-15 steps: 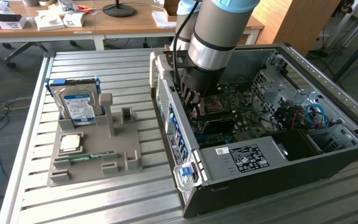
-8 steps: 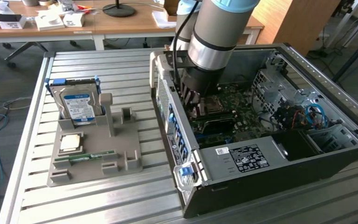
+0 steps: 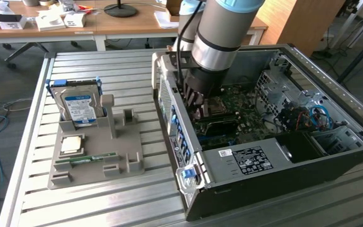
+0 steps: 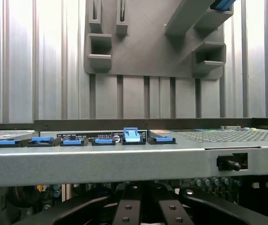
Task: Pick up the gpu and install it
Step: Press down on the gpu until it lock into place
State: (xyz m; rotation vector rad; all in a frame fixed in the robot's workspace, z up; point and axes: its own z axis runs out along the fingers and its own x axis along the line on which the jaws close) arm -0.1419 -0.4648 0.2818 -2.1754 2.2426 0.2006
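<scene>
My gripper (image 3: 197,109) is down inside the open computer case (image 3: 168,101), low over the motherboard (image 3: 235,101) near the case's rear wall. In the wrist view its two dark fingers (image 4: 126,211) stand pressed together, so the gripper (image 4: 143,208) is shut. The gpu is hidden; I cannot tell whether it sits between the fingers. The rear wall of the case (image 4: 124,159) with its row of blue slot clips (image 4: 131,135) runs just beyond the fingertips.
A grey parts holder (image 3: 93,165) stands at the exterior view's left on the slatted table (image 3: 106,203). It carries a silver hard drive (image 3: 79,106), a processor chip (image 3: 72,144) and a green memory stick (image 3: 87,159). The power supply (image 3: 247,161) fills the case's near end.
</scene>
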